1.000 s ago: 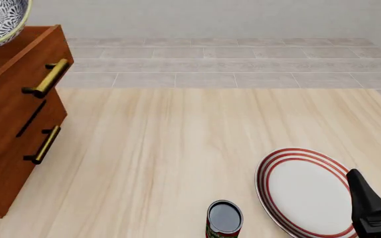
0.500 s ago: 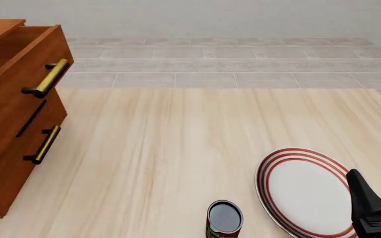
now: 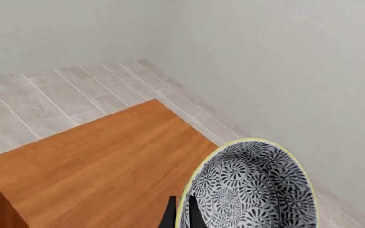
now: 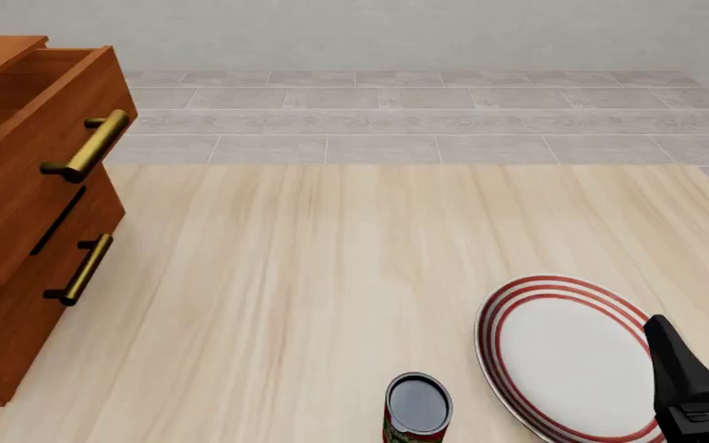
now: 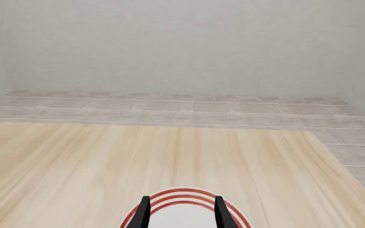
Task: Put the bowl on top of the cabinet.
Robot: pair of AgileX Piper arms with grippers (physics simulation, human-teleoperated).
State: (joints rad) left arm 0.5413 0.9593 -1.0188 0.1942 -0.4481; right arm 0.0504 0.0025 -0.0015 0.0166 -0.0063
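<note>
Above the reddish-brown wooden cabinet (image 3: 100, 166), left wrist view: left gripper (image 3: 181, 216) clenched on rim of blue-grey floral bowl (image 3: 249, 187), carried aloft; lowering judged next. Front view: bowl absent. Right wrist view: right gripper (image 5: 182, 213) spread, idle.

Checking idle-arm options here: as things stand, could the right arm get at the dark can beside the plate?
Probably yes. The right gripper hangs open over the plate, and the can stands upright just beyond the plate's edge with bare table around it and nothing between.
</note>
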